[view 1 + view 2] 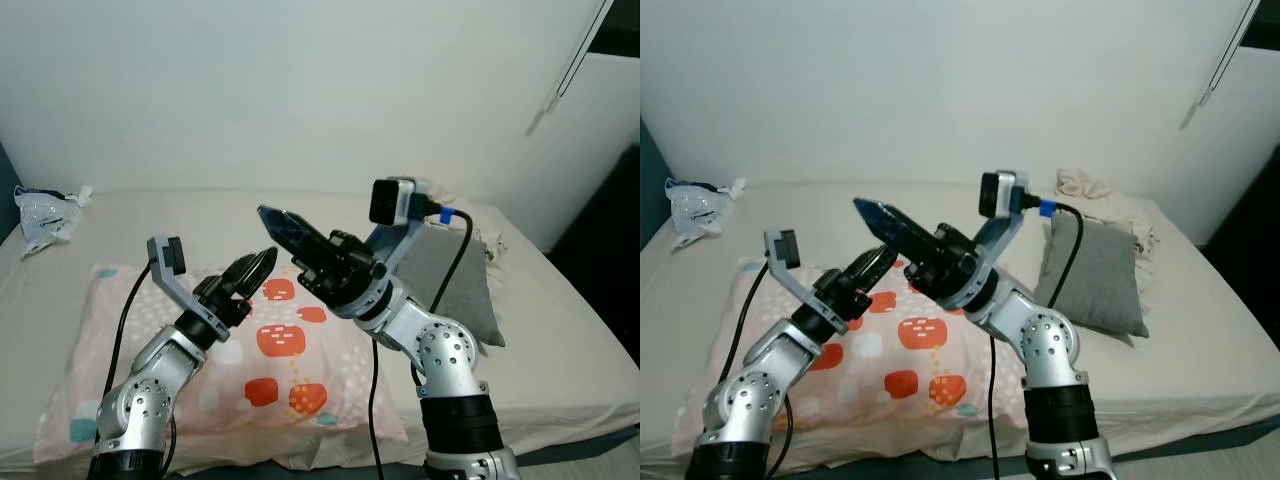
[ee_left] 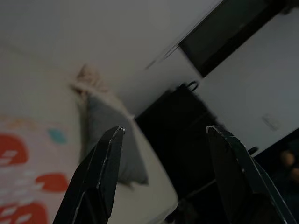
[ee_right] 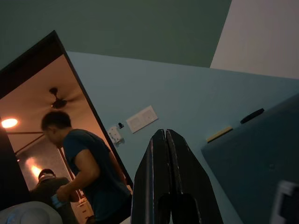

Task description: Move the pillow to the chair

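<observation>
A pink pillow (image 1: 290, 345) with red and teal patches lies on the near left part of the bed (image 1: 560, 340). To its right, further back, a grey pillow (image 1: 455, 285) rests propped up. Both arms are raised above the pink pillow without touching it. My left gripper (image 1: 255, 268) is open, its fingers (image 2: 100, 168) spread and pointing toward the grey pillow (image 2: 110, 144). Higher up, my right gripper (image 1: 270, 214) is shut with nothing in it, its tips (image 3: 164, 133) pressed together and pointing up to the left.
A clear plastic bag (image 1: 45, 215) lies at the bed's far left corner, and crumpled cloth (image 1: 1090, 188) sits behind the grey pillow. A white wall backs the bed. A large black object stands to the right. A person (image 3: 88, 172) stands in a lit doorway.
</observation>
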Motion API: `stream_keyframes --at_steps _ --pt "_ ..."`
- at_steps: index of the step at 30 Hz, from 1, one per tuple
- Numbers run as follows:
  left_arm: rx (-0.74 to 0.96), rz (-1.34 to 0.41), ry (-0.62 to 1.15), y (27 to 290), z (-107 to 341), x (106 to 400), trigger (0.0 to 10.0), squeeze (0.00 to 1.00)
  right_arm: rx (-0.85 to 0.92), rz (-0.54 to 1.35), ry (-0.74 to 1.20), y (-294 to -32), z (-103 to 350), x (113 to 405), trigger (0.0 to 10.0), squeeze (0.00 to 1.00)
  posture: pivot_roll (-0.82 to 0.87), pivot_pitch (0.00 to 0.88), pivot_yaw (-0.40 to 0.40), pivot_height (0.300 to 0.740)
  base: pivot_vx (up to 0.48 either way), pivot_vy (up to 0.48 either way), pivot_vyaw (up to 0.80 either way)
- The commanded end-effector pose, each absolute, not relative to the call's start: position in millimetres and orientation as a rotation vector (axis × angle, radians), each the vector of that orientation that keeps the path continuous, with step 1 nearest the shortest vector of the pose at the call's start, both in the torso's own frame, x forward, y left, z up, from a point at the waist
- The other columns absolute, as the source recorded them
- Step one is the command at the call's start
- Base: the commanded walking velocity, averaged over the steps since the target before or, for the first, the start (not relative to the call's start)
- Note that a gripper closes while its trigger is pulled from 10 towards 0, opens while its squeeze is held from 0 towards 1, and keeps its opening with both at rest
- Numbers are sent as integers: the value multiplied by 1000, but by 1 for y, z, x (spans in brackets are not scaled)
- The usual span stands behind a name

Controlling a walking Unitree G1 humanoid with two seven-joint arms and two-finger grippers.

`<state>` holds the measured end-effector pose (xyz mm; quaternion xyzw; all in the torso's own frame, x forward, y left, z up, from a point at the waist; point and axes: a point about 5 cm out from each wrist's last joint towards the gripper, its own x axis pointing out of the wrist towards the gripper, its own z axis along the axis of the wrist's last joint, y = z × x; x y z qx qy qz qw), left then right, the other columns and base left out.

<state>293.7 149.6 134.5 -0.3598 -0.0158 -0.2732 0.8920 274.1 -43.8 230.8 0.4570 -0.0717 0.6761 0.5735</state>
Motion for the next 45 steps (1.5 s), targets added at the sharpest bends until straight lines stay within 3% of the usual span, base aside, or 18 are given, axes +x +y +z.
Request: stream_keyframes --at_steps 1,12,14,15,16,17,18,21,24,27,29,34,39,45 --pt "-758 -568 -70 150 143 297 10000 0 1063 1588 -181 -44 232 272 0 0 -47 0 -81 740 0 0 0" --pt "-746 -472 -89 160 143 309 10000 0 1057 1569 -153 -45 229 271 0 0 -54 0 -76 740 0 0 0" --pt "-617 -261 -65 173 136 319 10000 0 1028 1544 -136 -45 226 273 0 0 -54 0 -76 740 0 0 0" --pt "-353 -20 -63 196 131 327 10000 0 913 1361 -87 -40 215 290 0 0 -51 0 -80 740 0 0 0" --pt "-284 24 -75 201 132 328 10000 0 862 1288 -68 -38 210 297 0 0 -50 0 -80 740 0 0 0" --pt "-226 51 -83 205 133 329 10000 0 706 1113 -40 -37 201 311 1686 0 -50 0 -80 740 0 0 0" --pt "-182 68 -92 209 135 329 10000 0 420 953 -46 -38 191 324 10000 0 -48 0 -84 740 0 0 0" --pt "-165 74 -99 212 137 330 10000 0 214 947 -66 -40 184 325 10000 0 -48 0 -84 740 0 0 0" --pt "-135 95 -132 215 142 327 10000 0 299 797 -80 -51 183 333 10000 0 -46 0 -88 740 0 0 0" --pt "-119 152 -171 220 144 321 10000 0 223 561 -61 -74 172 342 10000 0 -37 0 -109 740 0 0 0" --pt "10 226 -153 225 133 317 10000 0 240 401 8 -97 150 344 10000 0 -29 0 -125 740 0 0 0" --pt "124 212 -106 224 106 302 10000 0 179 352 71 -116 110 331 10000 0 -22 0 -107 740 0 0 0" --pt "108 189 -66 212 92 293 10000 0 144 315 109 -128 90 315 10000 0 2 0 -116 740 0 0 0" --pt "254 76 -21 195 76 291 10000 0 -142 300 213 -135 64 305 10000 0 -12 0 -116 740 0 0 0"
